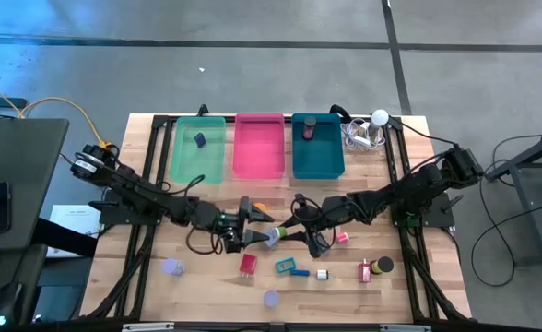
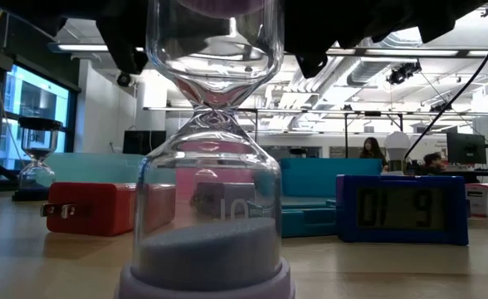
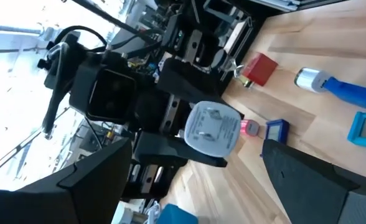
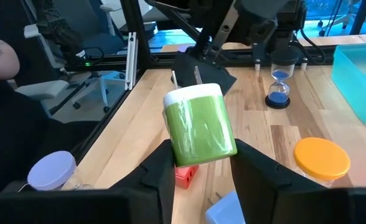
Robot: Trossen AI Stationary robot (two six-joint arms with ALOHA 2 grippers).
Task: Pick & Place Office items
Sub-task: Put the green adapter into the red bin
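both claws meet mid-table around one green charger.

green tray | pink tray | teal tray | white ball (with cables)

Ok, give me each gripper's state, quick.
Left gripper: open, holding nothing, facing the green plug adapter.
Right gripper: closed on the green plug adapter.

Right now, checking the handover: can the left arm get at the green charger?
Probably yes: the open left tool faces the green charger held in the right tool, with nothing seen between them.
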